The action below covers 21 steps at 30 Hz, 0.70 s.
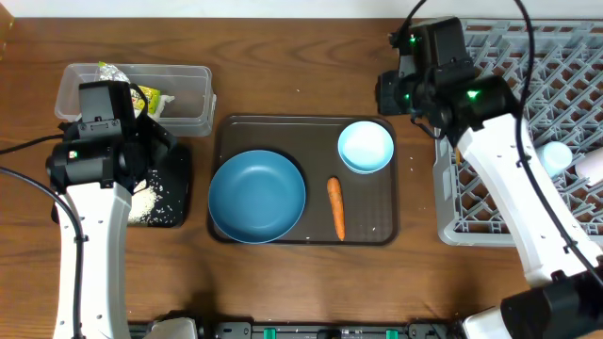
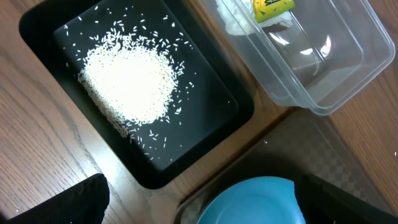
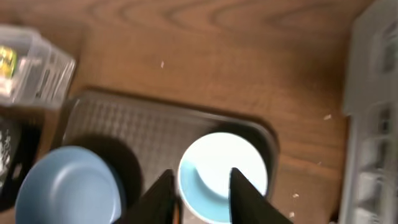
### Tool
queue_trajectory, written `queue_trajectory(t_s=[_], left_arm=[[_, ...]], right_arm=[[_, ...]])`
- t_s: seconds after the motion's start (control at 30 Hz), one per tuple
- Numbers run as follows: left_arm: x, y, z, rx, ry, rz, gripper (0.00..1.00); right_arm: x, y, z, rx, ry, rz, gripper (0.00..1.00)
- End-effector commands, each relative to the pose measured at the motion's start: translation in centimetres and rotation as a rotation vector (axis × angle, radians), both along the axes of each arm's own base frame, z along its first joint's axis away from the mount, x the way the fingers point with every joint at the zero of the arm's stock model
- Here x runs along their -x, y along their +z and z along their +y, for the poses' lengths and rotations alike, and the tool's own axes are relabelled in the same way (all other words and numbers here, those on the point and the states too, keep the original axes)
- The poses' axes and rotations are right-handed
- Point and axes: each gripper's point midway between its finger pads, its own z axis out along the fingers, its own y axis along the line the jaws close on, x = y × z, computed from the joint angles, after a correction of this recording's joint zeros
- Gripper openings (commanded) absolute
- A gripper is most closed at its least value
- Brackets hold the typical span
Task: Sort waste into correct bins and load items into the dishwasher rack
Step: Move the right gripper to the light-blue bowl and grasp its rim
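Note:
The dark-blue dish point(image 1: 256, 196), the pale-blue bowl point(image 1: 366, 147) and the orange carrot point(image 1: 336, 207) lie on the brown serving tray point(image 1: 311, 125). White rice point(image 1: 149, 201) lies piled in the black tray point(image 1: 177, 168). The yellow-green wrapper point(image 1: 148, 98) sits in the clear tub point(image 1: 184, 89). My left gripper point(image 2: 205, 205) is open and empty above the black tray. My right gripper point(image 3: 204, 196) is open and empty, high over the bowl point(image 3: 224, 165). Two cups point(image 1: 556, 155) sit in the grey rack point(image 1: 556, 56).
The rack fills the right side of the table, with my right arm point(image 1: 499, 169) crossing its left wall. The clear tub and the black tray stand side by side at the left, under my left arm point(image 1: 94, 160). Bare wood lies along the front edge.

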Motion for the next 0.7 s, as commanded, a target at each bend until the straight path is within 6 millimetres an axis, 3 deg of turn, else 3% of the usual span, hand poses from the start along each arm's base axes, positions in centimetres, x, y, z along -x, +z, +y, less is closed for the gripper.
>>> queue_trajectory(t_s=[0.0,0.23,0.37,0.43,0.6,0.63,0.67], left_arm=[[0.0,0.2,0.1,-0.007,-0.003,0.002,0.98],[0.0,0.2,0.1,-0.007,-0.003,0.002,0.98],[0.0,0.2,0.1,-0.007,-0.003,0.002,0.98],[0.0,0.2,0.1,-0.007,-0.003,0.002,0.98],[0.0,0.2,0.1,-0.007,-0.003,0.002,0.98],[0.0,0.2,0.1,-0.007,-0.003,0.002,0.98],[0.0,0.2,0.1,-0.007,-0.003,0.002,0.98]], right_arm=[[1.4,-4.7,2.9,0.008,0.113,0.108,0.34],[1.8,-15.2,6.4,0.189,0.055,0.226,0.37],[2.1,-19.4,6.8,0.262,0.013,0.274,0.37],[2.4,-20.9,6.6,0.300,-0.004,0.290,0.37],[2.8,-22.5,6.6,0.325,-0.006,0.318,0.36],[2.8,-22.6,6.6,0.327,-0.006,0.319,0.31],[2.8,-22.6,6.5,0.328,-0.006,0.320,0.16]])
